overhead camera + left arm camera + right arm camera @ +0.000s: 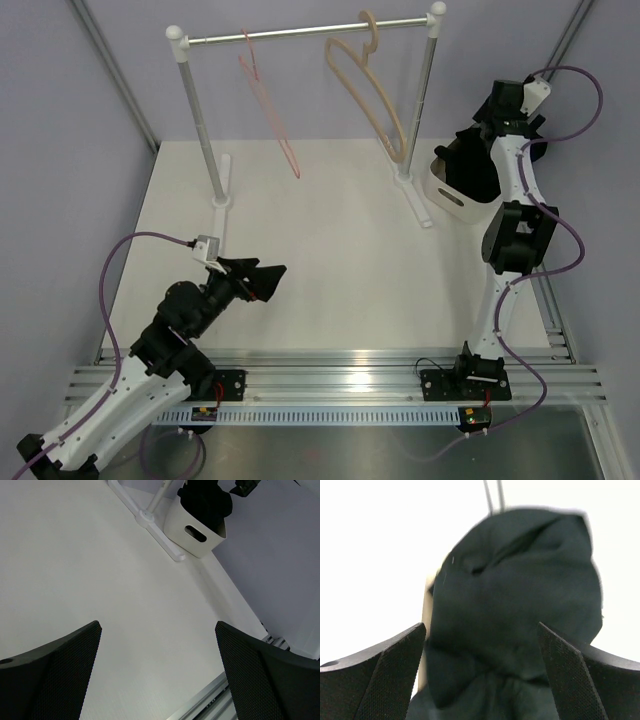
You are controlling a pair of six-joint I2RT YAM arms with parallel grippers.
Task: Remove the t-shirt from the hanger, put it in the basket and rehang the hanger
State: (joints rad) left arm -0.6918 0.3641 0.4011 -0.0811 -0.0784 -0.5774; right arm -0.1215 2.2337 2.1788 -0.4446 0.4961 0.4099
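Observation:
The black t-shirt [480, 178] lies bunched in a white bin [450, 198] at the right edge of the table. It also shows in the left wrist view [205, 500] and fills the right wrist view [515, 595]. The pink-red wire hanger [268, 100] hangs bare on the rail [300, 35]. My right gripper [502, 129] [480, 625] is open just above the heap of cloth, jaws wide apart with nothing held. My left gripper [272, 283] [157, 623] is open and empty, well above the table at the front left.
A beige wooden hanger [368, 85] hangs on the same rail, right of the pink one. The rack's two white posts [200, 120] [420, 100] stand on feet at the back of the table. An aluminium rail [340, 378] runs along the near edge.

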